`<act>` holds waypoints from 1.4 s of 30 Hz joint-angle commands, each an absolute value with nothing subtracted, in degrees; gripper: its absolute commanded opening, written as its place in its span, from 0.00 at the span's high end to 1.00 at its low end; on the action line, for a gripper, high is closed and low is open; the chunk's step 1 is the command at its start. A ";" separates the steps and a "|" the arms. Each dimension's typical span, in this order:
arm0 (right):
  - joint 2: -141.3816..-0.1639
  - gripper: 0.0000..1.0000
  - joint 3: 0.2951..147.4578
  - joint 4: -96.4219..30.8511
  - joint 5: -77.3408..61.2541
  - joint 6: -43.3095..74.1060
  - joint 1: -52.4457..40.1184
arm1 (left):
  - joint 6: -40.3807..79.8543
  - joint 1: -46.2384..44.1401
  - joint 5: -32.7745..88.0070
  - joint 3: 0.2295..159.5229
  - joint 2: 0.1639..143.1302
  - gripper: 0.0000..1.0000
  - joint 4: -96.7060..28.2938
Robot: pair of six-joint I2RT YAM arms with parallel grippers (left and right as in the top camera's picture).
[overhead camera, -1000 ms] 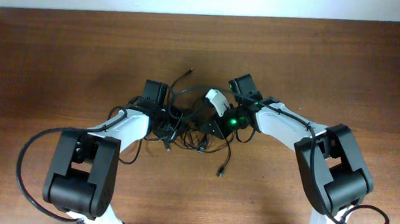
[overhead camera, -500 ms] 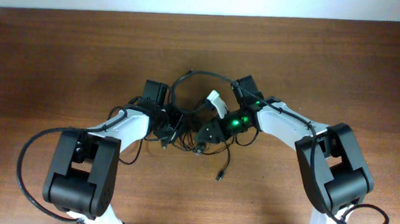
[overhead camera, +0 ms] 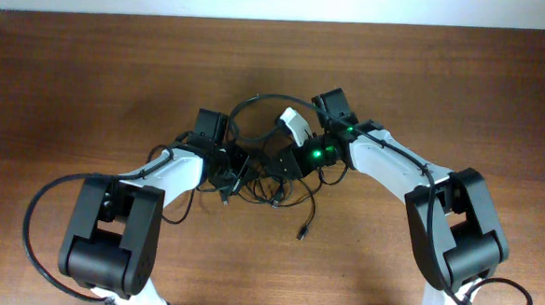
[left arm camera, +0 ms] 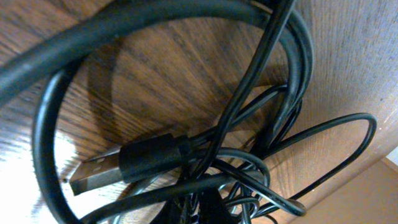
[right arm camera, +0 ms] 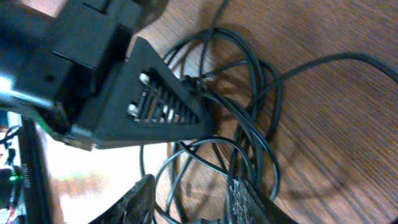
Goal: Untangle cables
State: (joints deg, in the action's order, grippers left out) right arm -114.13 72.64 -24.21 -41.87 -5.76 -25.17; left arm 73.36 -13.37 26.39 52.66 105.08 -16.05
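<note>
Cables [overhead camera: 269,192] lie knotted on the wooden surface [overhead camera: 445,77] between both arms. At the tangle's left edge the left fingers [overhead camera: 226,174] are pressed together; whether they pinch a cord is unclear. The right fingers [right arm camera: 250,200] stand spread, with cords running between them.

**Brown wood-grain table [overhead camera: 462,97], pale strip [overhead camera: 262,1] behind**

The table's dark reddish-brown surface fills nearly the whole overhead view. The off-white strip runs along its far edge. In the left wrist view, a plain tan surface [left arm camera: 376,202] shows beyond the table's edge.
</note>
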 commanded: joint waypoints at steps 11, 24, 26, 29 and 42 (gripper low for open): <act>-118.61 0.71 69.65 -27.29 -51.18 -5.72 -25.10 | 73.73 -13.34 22.92 50.68 107.74 0.99 -17.23; -128.64 0.70 68.14 -22.70 -52.38 2.42 -25.15 | 73.73 -13.34 22.94 50.68 107.74 0.99 -17.47; -128.66 0.73 68.14 -22.92 -53.71 2.39 -25.30 | 73.73 -13.34 22.96 50.68 107.72 0.99 -17.47; -128.62 0.96 68.20 -22.70 -61.19 1.72 -24.93 | 73.71 -13.34 22.70 50.68 107.74 0.95 -17.65; -112.51 0.96 68.20 -81.97 -67.68 -59.51 -1.43 | 67.92 8.38 18.22 50.68 107.74 1.00 -17.50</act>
